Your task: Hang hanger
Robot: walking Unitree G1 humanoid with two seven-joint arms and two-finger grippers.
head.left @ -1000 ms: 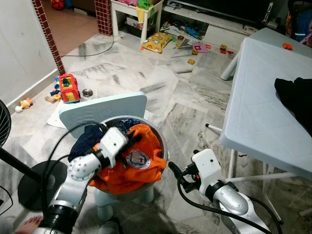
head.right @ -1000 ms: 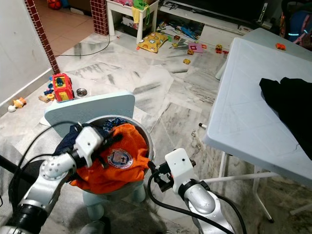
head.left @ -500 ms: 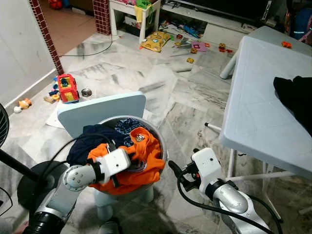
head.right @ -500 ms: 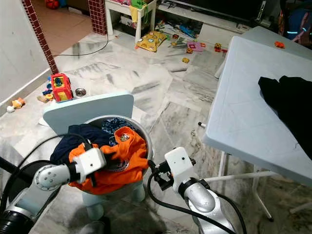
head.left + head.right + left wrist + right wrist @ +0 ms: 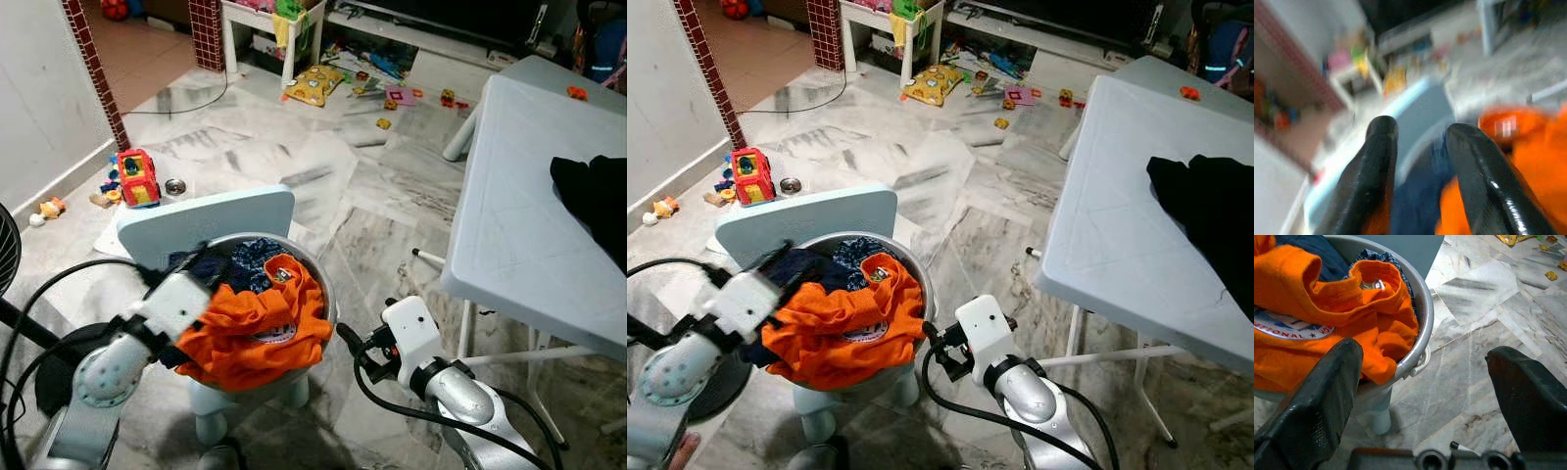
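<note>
Watching the left gripper [image 5: 186, 266] hovering at the lower left of the head view, right over the near-left edge of a metal basin [image 5: 329, 294]. Seeing its two black fingers [image 5: 1377, 166] standing a little apart in the left wrist view, pinching nothing, with blurred dark blue garment [image 5: 1418, 196] and orange cloth behind them.

Looking into the basin: spotting an orange shirt [image 5: 257, 331] heaped on top, badge print facing up, spilling over the near rim, and the blue garment tucked in behind it toward the left. Noting the basin sitting on a pale blue child's chair [image 5: 211, 220], backrest rising just behind it.

Turning to the lower middle: finding the right gripper [image 5: 349, 343] hanging low beside the basin's right side, apart from it. Seeing its fingers [image 5: 1317, 406] spread wide in the right wrist view, gripping nothing, framing the basin rim and the marble floor [image 5: 1474, 333].

Glancing right: picking out a white folding table [image 5: 509, 215] with a black garment [image 5: 594, 191] bunched at its far right edge. Catching a red toy truck [image 5: 138, 177] on the floor at middle left and a fan base [image 5: 59, 377] at the lower left.

Not managing to tell where the hanger is from these views.
</note>
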